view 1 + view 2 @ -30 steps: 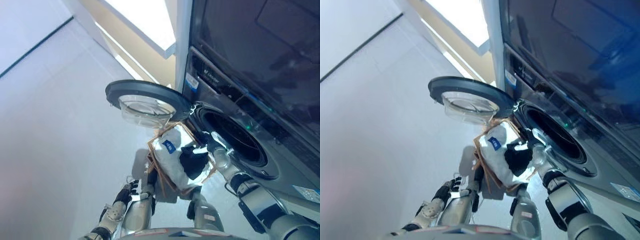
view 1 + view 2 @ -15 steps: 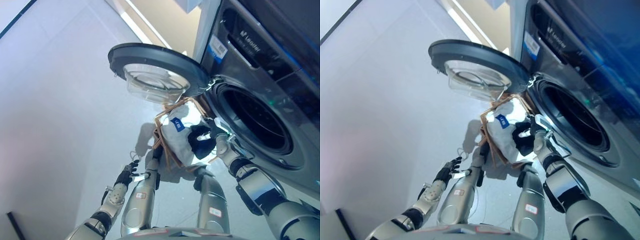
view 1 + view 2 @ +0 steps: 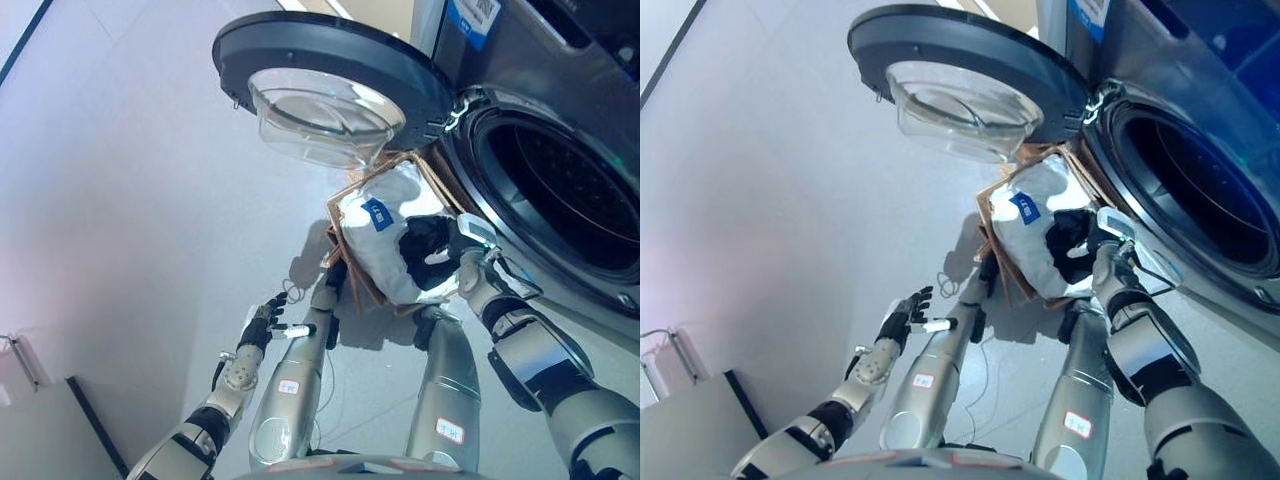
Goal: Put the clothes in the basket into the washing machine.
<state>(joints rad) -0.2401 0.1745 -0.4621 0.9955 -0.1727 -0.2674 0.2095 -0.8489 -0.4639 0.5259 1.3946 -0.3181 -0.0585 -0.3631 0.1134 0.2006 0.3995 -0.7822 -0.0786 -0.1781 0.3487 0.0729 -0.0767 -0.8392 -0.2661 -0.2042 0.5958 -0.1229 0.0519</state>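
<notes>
- We see a pale grey floor (image 3: 120, 200), glossy.
- Washing machine (image 3: 560, 110) at right, door (image 3: 330, 70) swung open.
- Basket (image 3: 345, 215) below the door, holding white clothes (image 3: 385, 255) and a black garment (image 3: 425, 238).
- Right hand (image 3: 462, 250) open at the black garment.
- Left hand (image 3: 258, 325) low, fingers apart.

Right hand (image 3: 1102, 238) reaching for black garment (image 3: 1068, 230)
</notes>
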